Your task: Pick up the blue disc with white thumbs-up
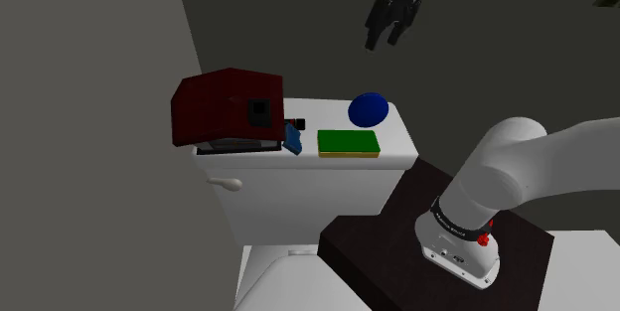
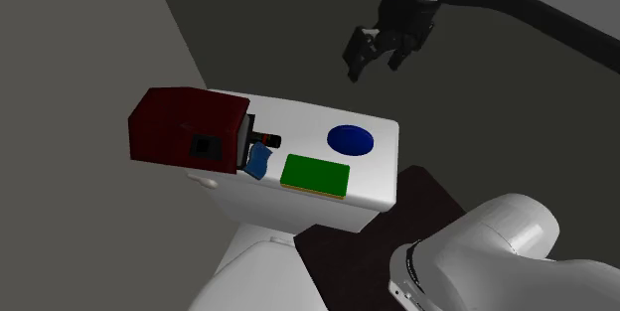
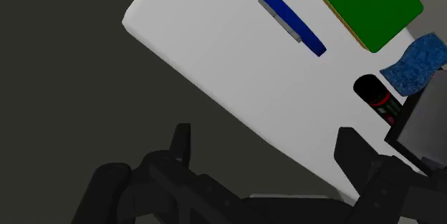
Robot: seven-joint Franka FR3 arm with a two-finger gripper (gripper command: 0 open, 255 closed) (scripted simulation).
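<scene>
My hand, an all-black two-finger gripper [image 1: 385,39] [image 2: 373,61] [image 3: 266,140], hangs in the air above the back edge of a toilet's white tank lid [image 1: 328,115] [image 2: 298,125] [image 3: 215,51], with its fingers spread apart and nothing between them. The round, flat blue disc [image 1: 369,109] [image 2: 350,139] [image 3: 286,16] stands upright on that lid near its back corner, at the shoulder view's right, well below my fingers and untouched.

Just in front of the disc sits a flat green rectangular block [image 1: 349,142] [image 2: 316,175] [image 3: 362,1] with a yellowish edge. Beside that block lies a small rough blue sponge-like piece [image 1: 292,138] [image 2: 257,162] [image 3: 415,61], and near it a short black cylinder [image 2: 266,139] [image 3: 376,95] with a red label lies on its side. A dark red box [image 1: 224,108] [image 2: 184,128] covers the lid's other end and overhangs it.

Plain grey walls [image 1: 79,110] meet in a corner behind the tank. A white flush handle [image 1: 229,185] sticks out of the tank's front, with the white toilet seat [image 1: 288,284] below it. My dark brown stand [image 1: 387,230] is right against the toilet.
</scene>
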